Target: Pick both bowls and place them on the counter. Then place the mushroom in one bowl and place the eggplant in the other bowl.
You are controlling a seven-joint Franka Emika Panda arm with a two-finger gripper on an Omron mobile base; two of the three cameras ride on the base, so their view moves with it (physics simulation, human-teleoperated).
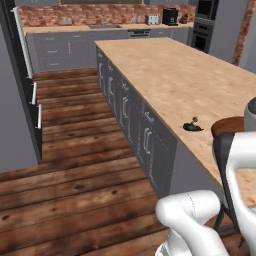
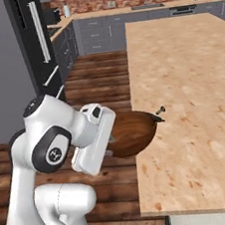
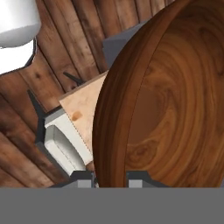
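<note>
Fingers (image 3: 111,178) pinch the rim of the wood bowl (image 2: 132,132), which fills the hand view on edge. That bowl hangs at the counter's (image 2: 196,123) near left edge, partly over the floor; the counter lies just rightward. Beyond its far rim sits the eggplant (image 1: 192,126), near that same edge.

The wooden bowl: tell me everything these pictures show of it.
The wooden bowl is round, glossy and reddish-brown, with swirling grain that looks like polished wood. Its inside is empty, with a flat circular floor. The gripper is shut on its rim, one fingertip on each side of the wall. The bowl hangs tipped on its side at the near edge of the counter, beside the eggplant. Whether it touches the counter cannot be told.
</note>
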